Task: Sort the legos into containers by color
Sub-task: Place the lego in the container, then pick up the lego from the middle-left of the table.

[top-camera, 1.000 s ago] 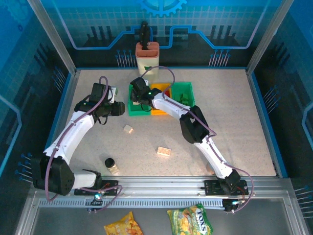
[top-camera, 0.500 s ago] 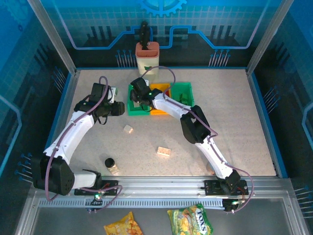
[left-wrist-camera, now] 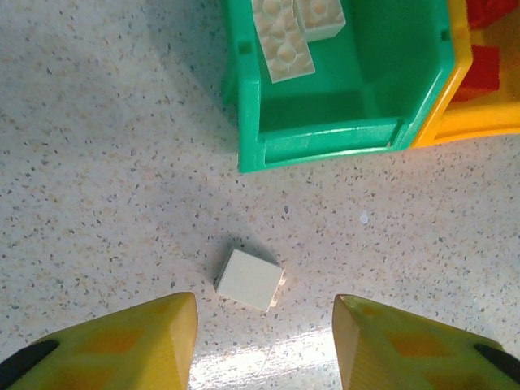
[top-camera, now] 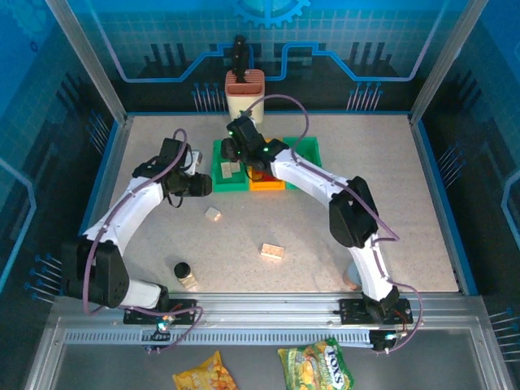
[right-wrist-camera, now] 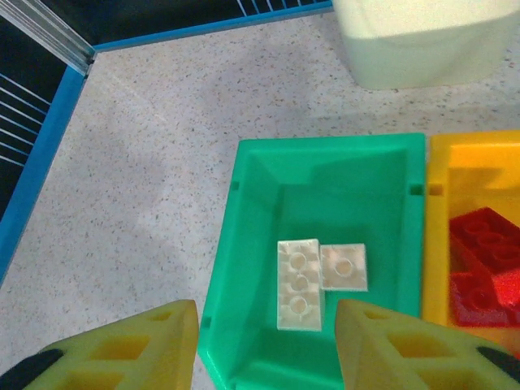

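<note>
Ahead of L gripper (left-wrist-camera: 264, 313), jaws apart, empty, cream lego (left-wrist-camera: 249, 279); R gripper (right-wrist-camera: 266, 317) same over green bin (right-wrist-camera: 325, 145); red legos (right-wrist-camera: 481, 248) cropped

Left arm (top-camera: 122, 215) and right arm (top-camera: 313, 175) had white links, black joints and looping lilac cables (top-camera: 282, 97); the fingers (left-wrist-camera: 122, 345) were yellow wedges with black patches.

A cream holder (top-camera: 244, 101) and black-capped jar (top-camera: 185, 275) stand apart.
</note>
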